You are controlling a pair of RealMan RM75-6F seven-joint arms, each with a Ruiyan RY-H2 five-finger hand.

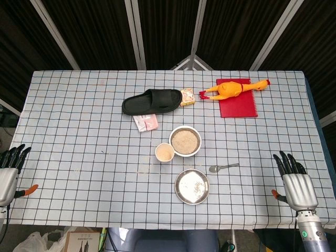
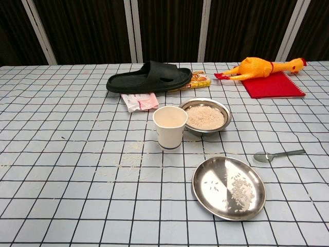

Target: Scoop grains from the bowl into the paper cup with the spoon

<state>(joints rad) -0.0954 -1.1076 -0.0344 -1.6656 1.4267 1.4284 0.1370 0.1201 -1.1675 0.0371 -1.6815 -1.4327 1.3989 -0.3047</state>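
A steel bowl (image 1: 185, 140) (image 2: 205, 116) full of pale grains sits near the table's middle. Just left of it stands a white paper cup (image 1: 164, 153) (image 2: 170, 126), upright, with grains inside. A metal spoon (image 1: 223, 167) (image 2: 278, 154) lies flat on the checked cloth to the right of the bowl, with its scoop end pointing left. My left hand (image 1: 9, 170) hangs at the table's left edge and my right hand (image 1: 296, 184) at the right edge, both with fingers spread and holding nothing. The chest view shows neither hand.
A shallow steel plate (image 1: 191, 186) (image 2: 229, 187) with a few grains lies in front of the cup. At the back are a black slipper (image 1: 152, 101), a pink packet (image 1: 146, 122), a snack packet (image 1: 187, 96), and a rubber chicken (image 1: 235, 89) on a red notebook (image 1: 239, 102). Loose grains dot the cloth.
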